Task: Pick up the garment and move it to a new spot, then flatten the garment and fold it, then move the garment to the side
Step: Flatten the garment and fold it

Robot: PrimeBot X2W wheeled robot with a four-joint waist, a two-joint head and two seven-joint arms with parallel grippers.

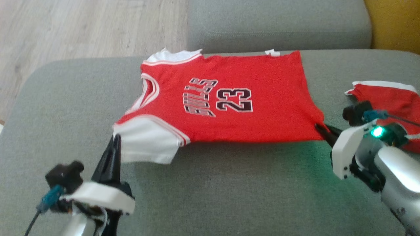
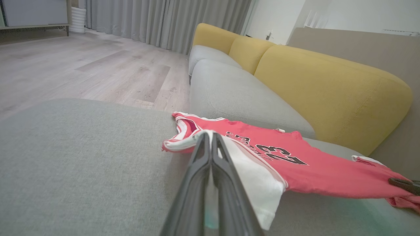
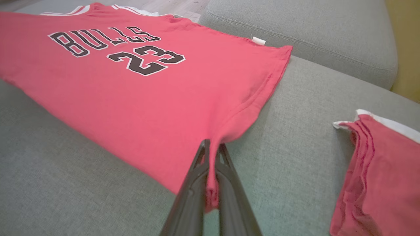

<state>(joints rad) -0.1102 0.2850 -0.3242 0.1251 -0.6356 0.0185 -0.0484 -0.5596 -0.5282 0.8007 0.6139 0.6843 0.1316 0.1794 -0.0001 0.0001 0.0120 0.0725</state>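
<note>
The garment (image 1: 236,85) is a red jersey with white sleeves, "BULLS" and "23" on its front, spread across the grey seat cushion (image 1: 210,196). My left gripper (image 1: 115,139) is shut on the edge of its near white sleeve (image 2: 256,177), with the tips (image 2: 210,134) pinching the cloth. My right gripper (image 1: 320,127) is shut on the near hem corner, and red cloth (image 3: 131,98) is bunched between its fingers (image 3: 211,146). The near edge is stretched between both grippers and held slightly above the cushion; the far edge rests on it.
A second red and white cloth (image 1: 390,98) lies folded on the cushion to the right, close to my right wrist. A grey seat cushion (image 1: 279,26) and yellow backrest (image 2: 328,88) lie behind. Wooden floor (image 1: 82,29) lies beyond the cushion's left edge.
</note>
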